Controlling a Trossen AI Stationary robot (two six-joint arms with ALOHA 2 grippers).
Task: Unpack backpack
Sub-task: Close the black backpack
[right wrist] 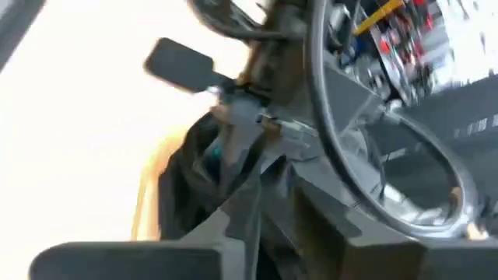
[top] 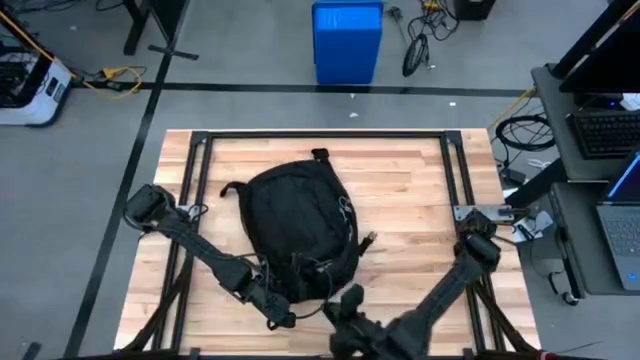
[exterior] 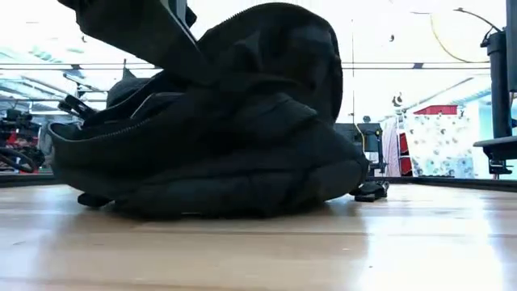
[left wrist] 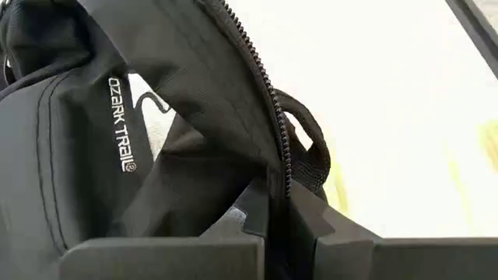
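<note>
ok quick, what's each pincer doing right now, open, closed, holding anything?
Left pincer: closed on the backpack, pinching its zipper edge.
Right pincer: at the backpack's near edge; cannot be told.

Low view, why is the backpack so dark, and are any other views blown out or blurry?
Low view: the backpack is backlit by the bright room behind, so it reads as a silhouette. Left wrist view: the table is washed out white. Right wrist view: smeared by blur, with an overexposed white patch. High view: evenly lit.
</note>
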